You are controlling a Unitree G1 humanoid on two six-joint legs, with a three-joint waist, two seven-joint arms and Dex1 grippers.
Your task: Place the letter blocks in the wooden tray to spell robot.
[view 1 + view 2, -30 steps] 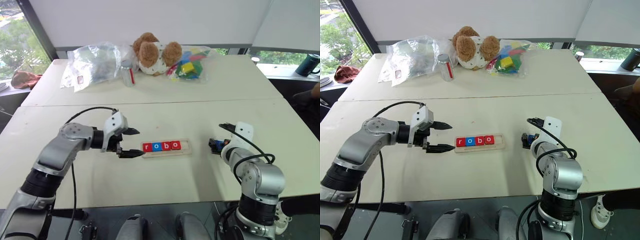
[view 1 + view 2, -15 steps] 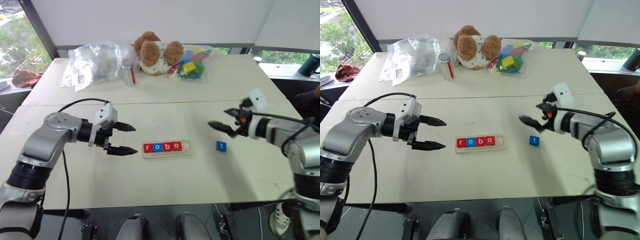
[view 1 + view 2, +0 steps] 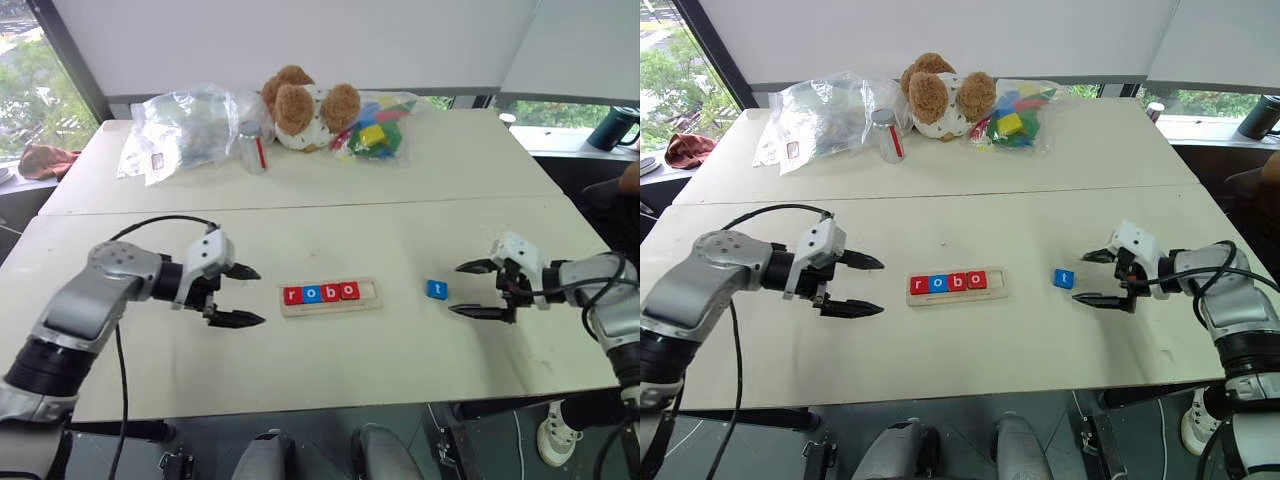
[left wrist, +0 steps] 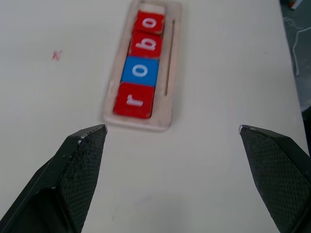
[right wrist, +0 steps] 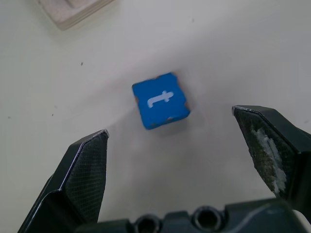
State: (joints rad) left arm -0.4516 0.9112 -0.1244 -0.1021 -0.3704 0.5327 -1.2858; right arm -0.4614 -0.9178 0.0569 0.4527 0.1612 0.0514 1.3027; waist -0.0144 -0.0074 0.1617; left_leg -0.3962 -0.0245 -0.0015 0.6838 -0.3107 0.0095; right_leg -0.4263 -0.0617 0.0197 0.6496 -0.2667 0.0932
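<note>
Head view: left gripper (image 3: 240,295) spread wide and empty, hovering over the table (image 3: 330,350), with the wooden tray (image 3: 332,297) just past its fingertips. Four letter blocks (image 3: 321,293) sitting in the slot, red r nearest that gripper, then blue o, red b, red o, and the slot's far end bare. Right gripper (image 3: 468,289) likewise wide apart, holding nothing, tips aimed at the blue t block (image 3: 437,289) lying loose on the table just ahead of them, between gripper and tray

Left wrist view: two black fingers (image 4: 77,165) parted with bare tabletop between, tray (image 4: 171,73) running straight away from the tips, red r tile (image 4: 134,100) closest and clear of both fingers

Right wrist view: fingers (image 5: 82,174) released and spread, t block (image 5: 161,100) lying flat just beyond the gap between them, touching neither; corner of the tray (image 5: 73,12) farther out past the block
</note>
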